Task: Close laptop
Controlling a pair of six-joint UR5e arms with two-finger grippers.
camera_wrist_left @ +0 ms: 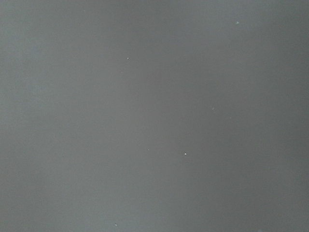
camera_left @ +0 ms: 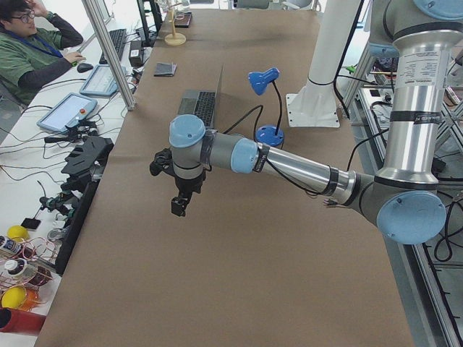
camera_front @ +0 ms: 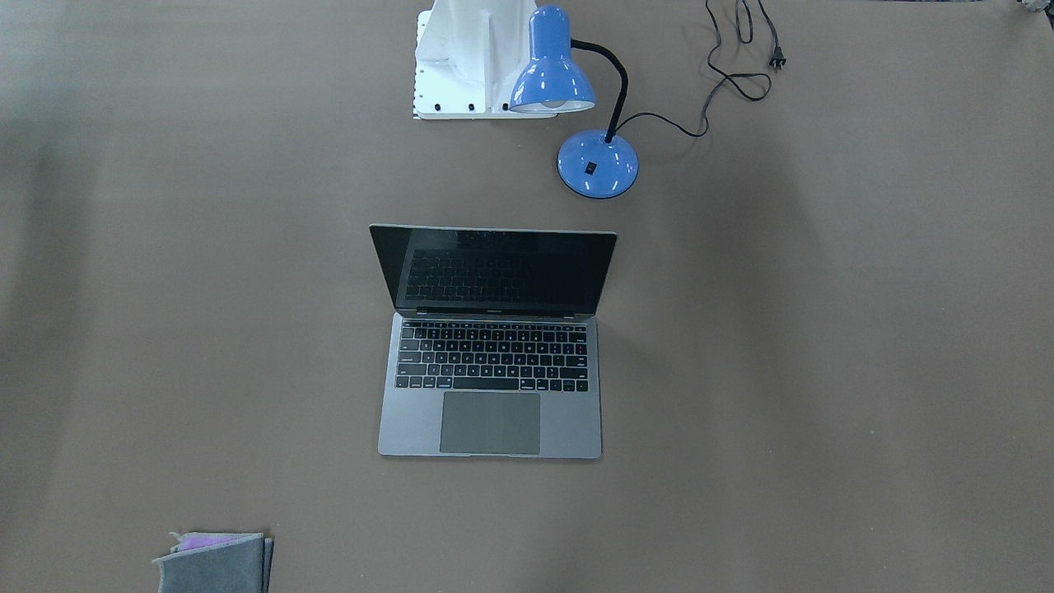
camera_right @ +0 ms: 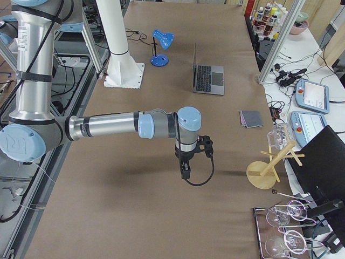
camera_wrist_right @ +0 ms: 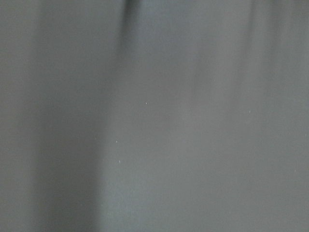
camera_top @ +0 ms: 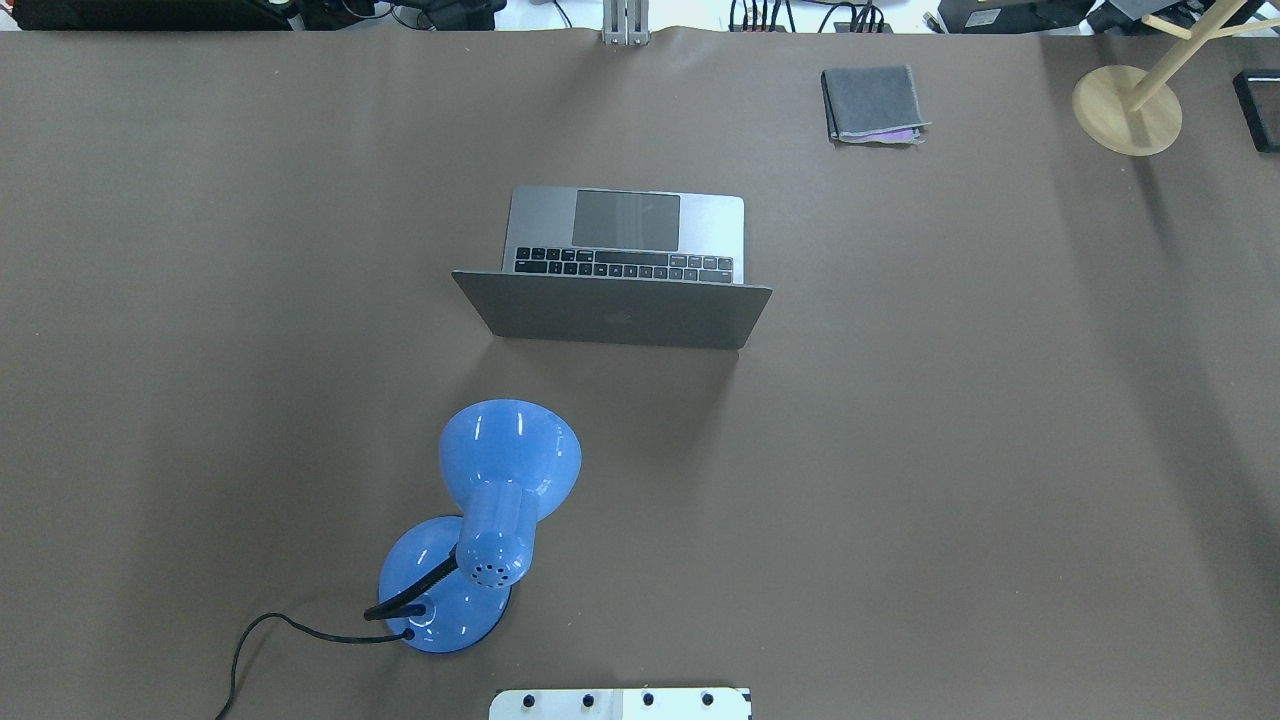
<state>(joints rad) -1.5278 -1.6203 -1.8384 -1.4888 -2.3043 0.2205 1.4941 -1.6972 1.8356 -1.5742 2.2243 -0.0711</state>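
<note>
Left hand (camera_left: 178, 207): we only catch it from the camera at the bench's end. It hangs off the wrist pointing down over bare bench (camera_top: 1000, 450), well apart from everything else. We honestly can't tell how far open it is, but there's nothing in it.

Left wrist view: just flat grey-brown surface, nothing to go on.

Lamp (camera_top: 505, 470): a blue desk one with a black gooseneck, standing between the robot's base and the laptop, a bit to the left. Its shade tips toward the laptop but stays clear of it. Its black cord (camera_top: 270, 630) trails off to the left.

Laptop (camera_top: 620, 310): it's mid-bench and wide open. We see the grey lid's back with the logo from the robot's side, leaning back toward the robot. The black screen, keys and trackpad face the far edge. Nothing's touching it.

Cloth (camera_top: 872, 102): small, grey and folded, near the far edge, right of the laptop and well apart from it.

Wooden stand (camera_top: 1125, 110): round base in the far right corner.

Right hand (camera_right: 185, 172): same deal, side view only. It points down over bare bench, well apart from the laptop. Can't tell how open it is.
</note>
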